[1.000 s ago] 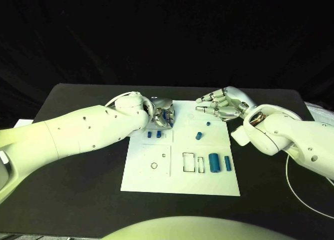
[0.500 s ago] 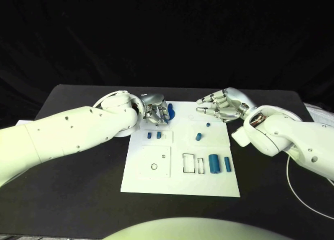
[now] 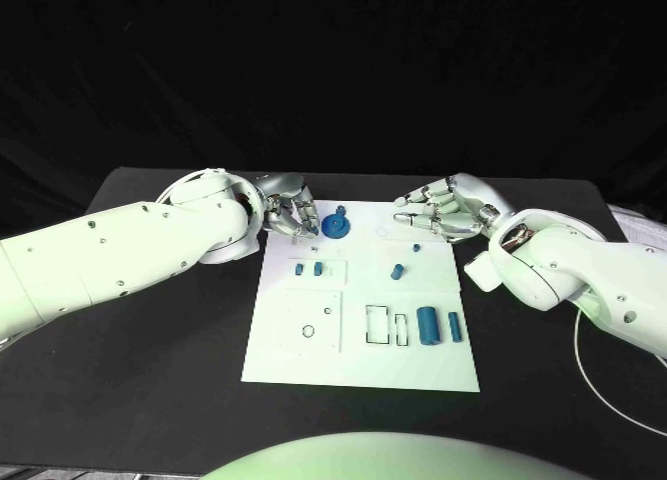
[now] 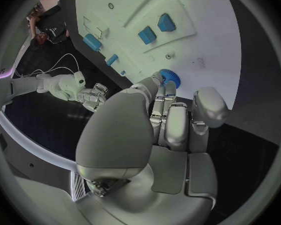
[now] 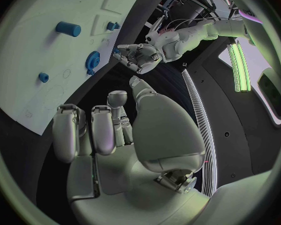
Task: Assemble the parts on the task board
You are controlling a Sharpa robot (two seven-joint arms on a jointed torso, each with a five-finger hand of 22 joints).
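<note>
The white task board (image 3: pixel 365 355) lies mid-table. A blue gear (image 3: pixel 336 224) sits on its far left corner, also seen as the blue gear (image 4: pixel 170 77) and the gear (image 5: pixel 92 61). My left hand (image 3: pixel 286 215) hovers just left of it, fingers loosely bent and holding a small blue part; its fingertips (image 4: pixel 159 85) are close to the gear's edge. My right hand (image 3: pixel 446 210) hangs over the board's far right corner, fingers bent, empty. Two small blue blocks (image 3: pixel 309 268), a blue peg (image 3: pixel 398 270), a small stud (image 3: pixel 415 247) and two blue cylinders (image 3: pixel 437 325) rest on the board.
Black table (image 3: pixel 160 360) surrounds the board on all sides. A white cable (image 3: pixel 593 370) loops along the table's right side. Outlined slots (image 3: pixel 379 325) and a small ring (image 3: pixel 309 331) mark the board's near half.
My left hand has drawn back to the left off the board's far corner. The blue gear, earlier among its fingers, now lies uncovered on the board. The right hand has stayed put.
</note>
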